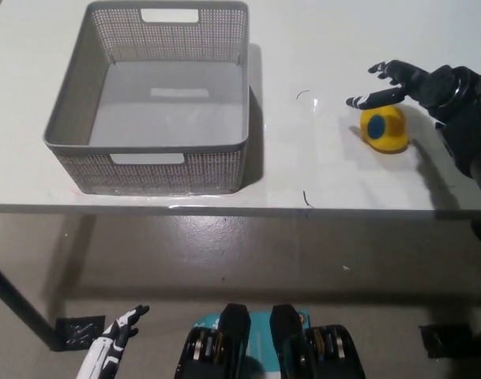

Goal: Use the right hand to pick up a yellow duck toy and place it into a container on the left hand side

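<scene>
White table (319,170): duck (384,129) just below spread right hand (406,83).

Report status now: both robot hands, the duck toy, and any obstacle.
Right robot hand open, just above the yellow duck toy, not holding. Left robot hand low, below table edge. Grey basket empty. Nothing between.

White table (319,170) across upper frame, grey mesh basket (74,138) resting upper left, yellow duck toy (385,129) lying upper right, well apart from basket.
</scene>
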